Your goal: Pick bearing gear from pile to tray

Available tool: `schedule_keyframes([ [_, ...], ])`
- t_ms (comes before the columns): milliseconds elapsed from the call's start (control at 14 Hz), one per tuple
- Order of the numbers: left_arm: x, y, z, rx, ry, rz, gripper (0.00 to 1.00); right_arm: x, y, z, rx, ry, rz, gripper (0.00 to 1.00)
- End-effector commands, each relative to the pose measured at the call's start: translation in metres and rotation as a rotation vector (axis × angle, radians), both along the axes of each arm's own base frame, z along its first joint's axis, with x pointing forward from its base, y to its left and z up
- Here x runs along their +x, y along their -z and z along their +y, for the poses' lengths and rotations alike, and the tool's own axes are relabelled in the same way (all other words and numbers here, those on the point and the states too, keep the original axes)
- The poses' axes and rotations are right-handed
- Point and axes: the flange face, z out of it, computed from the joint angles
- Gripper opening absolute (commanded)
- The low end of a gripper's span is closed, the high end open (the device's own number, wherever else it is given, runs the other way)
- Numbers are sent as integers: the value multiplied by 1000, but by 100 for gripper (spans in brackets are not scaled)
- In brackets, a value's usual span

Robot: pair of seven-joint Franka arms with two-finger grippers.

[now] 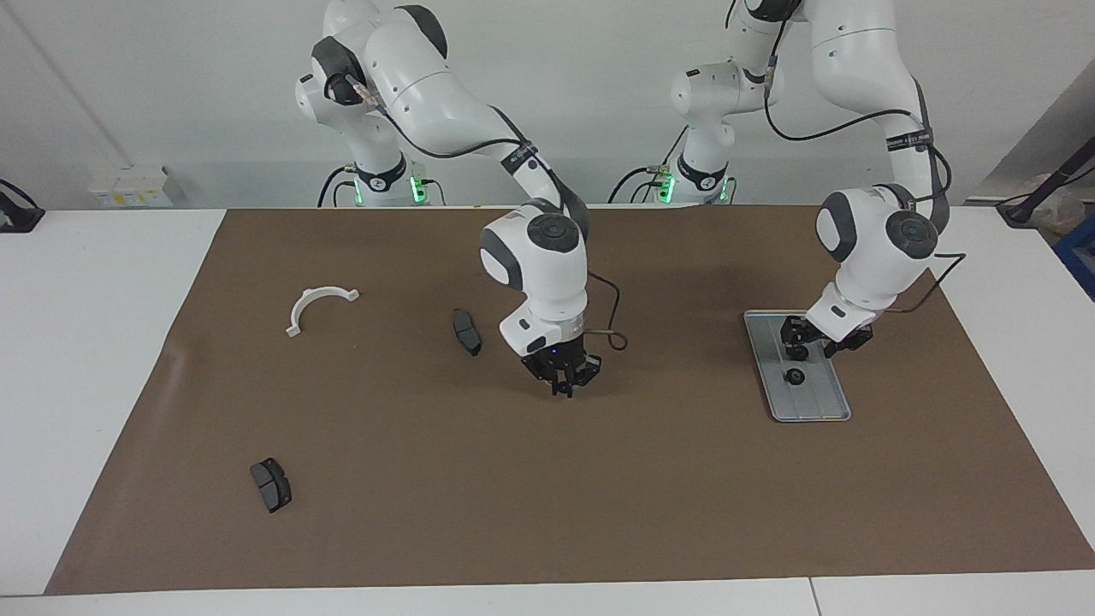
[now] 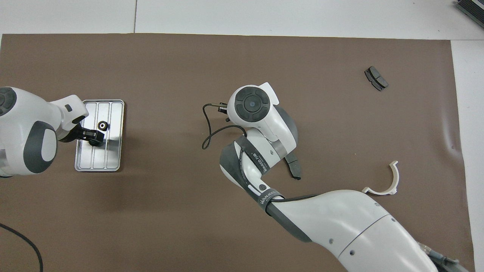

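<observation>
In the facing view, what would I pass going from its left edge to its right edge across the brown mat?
Dark grey pad → white half-ring bracket → second dark grey pad → right gripper, raised → silver tray holding two small black gears, left gripper above it.

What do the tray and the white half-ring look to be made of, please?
The tray looks like brushed or matte metal, probably aluminium: silver-grey, a soft sheen, pressed lengthwise ribs and a raised rim. The white half-ring looks like moulded plastic: plain opaque white, matte, thin-walled with small end tabs. Neither material can be confirmed by sight alone.
</observation>
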Motion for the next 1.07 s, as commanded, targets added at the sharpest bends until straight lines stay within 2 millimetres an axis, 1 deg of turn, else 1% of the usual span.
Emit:
schedule_keyframes([
  [0,16,-33,-38,-24,-81,-2,75,-16,11,17,28,39,-27,3],
  [72,20,-39,-59,-26,-113,-5,75,-21,17,18,30,31,-30,23],
  [143,20,-41,-79,-31,-147,-10,75,-24,19,19,33,27,-32,48],
  [215,20,-43,-100,-34,-193,-23,75,-22,17,18,31,28,-34,82],
  [287,19,-47,-122,-39,-227,-32,75,-20,15,18,33,29,-38,100],
  [358,20,-53,-143,-46,-265,-45,75,-18,12,15,35,35,-44,100],
  [430,25,-55,-165,-60,-307,-52,74,-13,4,7,34,34,-53,100],
  [501,30,-61,-188,-84,-348,-63,74,-8,-7,-4,31,22,-66,100],
  [573,35,-60,-216,-108,-382,-61,74,2,-18,-24,22,13,-73,100],
  [645,36,-58,-252,-120,-415,-66,72,5,-29,-45,10,-4,-80,100],
  [716,31,-44,-283,-113,-443,-50,70,4,-39,-63,-1,-18,-83,100],
  [788,27,-33,-307,-118,-463,-49,68,2,-52,-83,-14,-22,-82,100],
  [860,27,-31,-326,-138,-461,-75,65,-2,-63,-107,-32,-35,-76,100],
  [1003,22,-31,-345,-166,-437,-109,65,-8,-86,-149,-75,-68,-62,100],
])
